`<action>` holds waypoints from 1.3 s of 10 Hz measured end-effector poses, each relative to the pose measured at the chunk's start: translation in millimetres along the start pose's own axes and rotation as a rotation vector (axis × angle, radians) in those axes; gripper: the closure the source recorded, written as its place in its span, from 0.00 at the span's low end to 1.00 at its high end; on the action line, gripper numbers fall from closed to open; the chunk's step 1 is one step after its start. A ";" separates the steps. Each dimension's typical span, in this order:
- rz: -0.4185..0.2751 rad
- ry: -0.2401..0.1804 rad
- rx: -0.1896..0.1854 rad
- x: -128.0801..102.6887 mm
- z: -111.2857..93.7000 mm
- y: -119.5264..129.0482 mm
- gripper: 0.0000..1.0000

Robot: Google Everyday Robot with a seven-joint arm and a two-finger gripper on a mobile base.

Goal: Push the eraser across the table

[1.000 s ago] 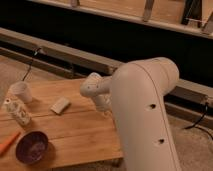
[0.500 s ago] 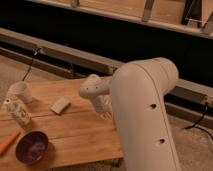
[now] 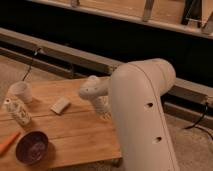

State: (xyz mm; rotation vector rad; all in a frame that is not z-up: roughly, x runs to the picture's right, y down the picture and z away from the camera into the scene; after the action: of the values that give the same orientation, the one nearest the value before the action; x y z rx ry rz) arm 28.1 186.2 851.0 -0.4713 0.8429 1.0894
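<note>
The eraser (image 3: pixel 60 105), a small flat pale cream block, lies on the wooden plank table (image 3: pixel 75 132) near its middle. My gripper (image 3: pixel 104 113) hangs down from the white wrist (image 3: pixel 92 88) to the right of the eraser, low over the table top and apart from the eraser. The big white arm (image 3: pixel 142 115) fills the right of the view and hides the table's right end.
A white cup (image 3: pixel 21 91) stands at the table's far left. A patterned white bottle (image 3: pixel 17 112) lies in front of it. A purple bowl (image 3: pixel 32 147) and an orange stick (image 3: pixel 9 142) sit at the front left. A dark wall and rail run behind.
The wrist and gripper have stayed in practically the same place. The eraser has not moved.
</note>
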 end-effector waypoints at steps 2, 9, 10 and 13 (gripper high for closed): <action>0.006 0.008 0.004 -0.2 4.1 -6.1 1.00; 0.015 0.052 0.022 1.0 20.8 -22.0 1.00; 0.015 0.059 0.030 1.2 22.1 -25.3 1.00; 0.043 0.116 0.108 12.9 33.6 -63.6 1.00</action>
State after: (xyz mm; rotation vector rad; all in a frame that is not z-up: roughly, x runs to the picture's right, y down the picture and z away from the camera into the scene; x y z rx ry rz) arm 100.7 191.2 857.4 -0.4304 1.0123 1.0573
